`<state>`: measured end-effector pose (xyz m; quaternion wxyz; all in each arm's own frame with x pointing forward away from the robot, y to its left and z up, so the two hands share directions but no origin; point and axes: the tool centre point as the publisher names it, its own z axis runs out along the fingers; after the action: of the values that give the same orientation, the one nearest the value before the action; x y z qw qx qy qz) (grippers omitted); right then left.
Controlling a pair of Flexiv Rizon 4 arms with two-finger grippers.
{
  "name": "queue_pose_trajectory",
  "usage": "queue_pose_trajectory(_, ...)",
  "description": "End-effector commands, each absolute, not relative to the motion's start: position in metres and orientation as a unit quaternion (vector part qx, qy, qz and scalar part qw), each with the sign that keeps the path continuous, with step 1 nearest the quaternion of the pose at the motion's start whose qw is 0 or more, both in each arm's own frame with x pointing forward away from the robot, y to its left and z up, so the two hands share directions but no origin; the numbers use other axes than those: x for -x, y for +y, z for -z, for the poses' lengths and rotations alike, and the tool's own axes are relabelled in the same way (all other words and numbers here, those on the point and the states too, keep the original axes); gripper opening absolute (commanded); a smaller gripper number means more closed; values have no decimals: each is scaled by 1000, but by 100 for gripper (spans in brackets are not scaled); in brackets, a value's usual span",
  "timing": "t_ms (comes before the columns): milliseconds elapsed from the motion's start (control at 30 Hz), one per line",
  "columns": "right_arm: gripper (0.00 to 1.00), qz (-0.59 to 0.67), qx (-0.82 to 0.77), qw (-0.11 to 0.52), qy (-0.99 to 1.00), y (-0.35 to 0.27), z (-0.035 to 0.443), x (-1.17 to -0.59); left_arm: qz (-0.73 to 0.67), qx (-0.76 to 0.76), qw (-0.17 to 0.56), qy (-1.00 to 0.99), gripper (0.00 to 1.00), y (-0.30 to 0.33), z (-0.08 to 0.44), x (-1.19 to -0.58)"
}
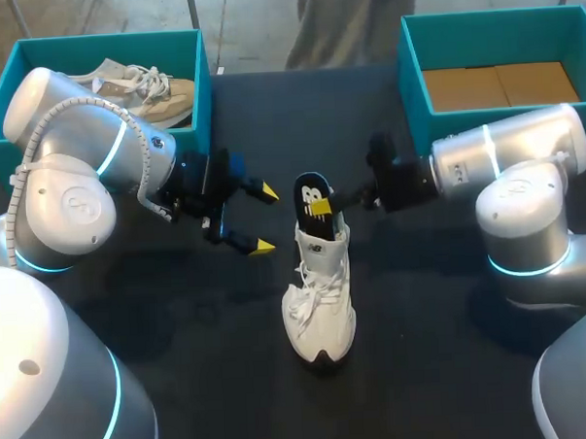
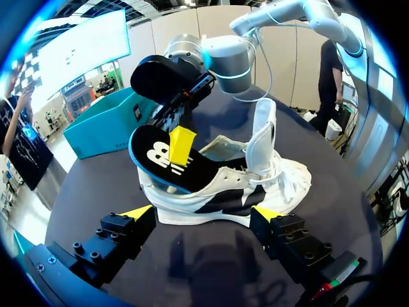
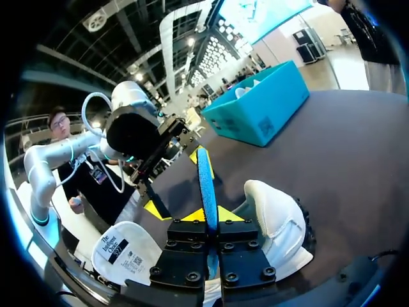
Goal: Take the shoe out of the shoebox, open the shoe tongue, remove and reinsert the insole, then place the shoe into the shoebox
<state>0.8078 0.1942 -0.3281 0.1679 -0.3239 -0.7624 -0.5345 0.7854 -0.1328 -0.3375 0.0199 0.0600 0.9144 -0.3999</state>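
A white shoe (image 1: pixel 319 306) stands on the black table, toe toward me, its tongue pulled up. A black insole (image 1: pixel 311 197) with a blue edge sticks up out of its heel. My right gripper (image 1: pixel 324 207) is shut on the insole's upper end; in the right wrist view the insole (image 3: pixel 206 179) runs edge-on between the right gripper's (image 3: pixel 209 215) yellow tips, with the shoe (image 3: pixel 278 224) under it. My left gripper (image 1: pixel 265 219) is open, just left of the shoe's heel. In the left wrist view the shoe (image 2: pixel 255 185) lies ahead of the left gripper (image 2: pixel 203 214), untouched.
A teal shoebox (image 1: pixel 204 73) at the back left holds a beige shoe (image 1: pixel 151 90). A second teal shoebox (image 1: pixel 413 73) at the back right shows only its cardboard bottom. Bare black table lies in front of the white shoe.
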Motion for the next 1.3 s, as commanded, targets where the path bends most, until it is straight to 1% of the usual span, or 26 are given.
queue_pose_trajectory(33, 0, 546, 322, 162, -756, 198, 325, -812, 398, -60, 20, 915, 100, -133, 337, -785)
queue_pose_trajectory(167, 0, 548, 316, 156, -758, 199, 324, -816, 398, -60, 20, 915, 100, -133, 337, -785)
queue_pose_trajectory(200, 7, 547, 315, 159, -759, 199, 324, -817, 398, -60, 20, 915, 100, -133, 337, -785)
queue_pose_trajectory(233, 20, 544, 316, 163, -760, 199, 325, -816, 398, -60, 20, 915, 100, -133, 337, -785)
queue_pose_trajectory(267, 25, 541, 317, 164, -761, 199, 327, -815, 398, -60, 20, 915, 100, -133, 337, -785)
queue_pose_trajectory(433, 31, 531, 324, 169, -764, 194, 332, -806, 398, -60, 20, 915, 100, -133, 337, -785)
queue_pose_trajectory(500, 34, 521, 327, 171, -770, 192, 332, -803, 398, -60, 20, 915, 100, -133, 337, -785)
queue_pose_trajectory(833, 34, 462, 324, 179, -806, 186, 330, -799, 398, -60, 20, 915, 100, -133, 337, -785)
queue_pose_trajectory(1067, 33, 429, 320, 200, -821, 191, 341, -794, 398, -60, 20, 915, 100, -133, 337, -785)
queue_pose_trajectory(1300, 32, 410, 324, 204, -828, 185, 350, -792, 398, -60, 20, 915, 100, -133, 337, -785)
